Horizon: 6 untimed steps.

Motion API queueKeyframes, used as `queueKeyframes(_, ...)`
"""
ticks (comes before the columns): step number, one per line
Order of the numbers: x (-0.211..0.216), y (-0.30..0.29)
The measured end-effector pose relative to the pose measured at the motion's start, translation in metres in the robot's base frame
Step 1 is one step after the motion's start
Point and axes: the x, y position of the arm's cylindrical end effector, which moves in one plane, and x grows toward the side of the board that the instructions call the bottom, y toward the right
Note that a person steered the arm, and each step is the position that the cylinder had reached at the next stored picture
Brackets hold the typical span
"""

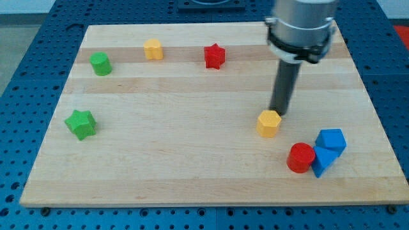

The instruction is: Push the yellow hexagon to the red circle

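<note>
Rod-shaped, with no jaws to open or close, the end effector grips nothing; my tip (pixel 279 112) sits at the top edge of the yellow hexagon (pixel 269 123), touching it or just short of it, I cannot tell which. That hexagon is a small orange-yellow block, right of centre on the pale wooden worktop (pixel 179 153). The red circle (pixel 300 158) lies near it, toward the view's lower right, with bare wood between them. The arm's grey upper body is cut off at the view's top edge. Two blue blocks crowd the circle's right side: a blue cube (pixel 331 140) and a blue wedge (pixel 323 161), whose shape is hard to make out. Well apart, along the view's top, stand a green block (pixel 100 64), a second yellow block (pixel 153 48) and a red star (pixel 215 56); a green star (pixel 80 124) sits at the view's left.
</note>
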Motion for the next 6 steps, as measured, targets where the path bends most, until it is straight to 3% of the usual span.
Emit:
queueKeyframes(1,-0.005,0.004)
queueKeyframes(2,-0.038,-0.030)
queueKeyframes(4,0.014,-0.052)
queueKeyframes(6,0.036,-0.011)
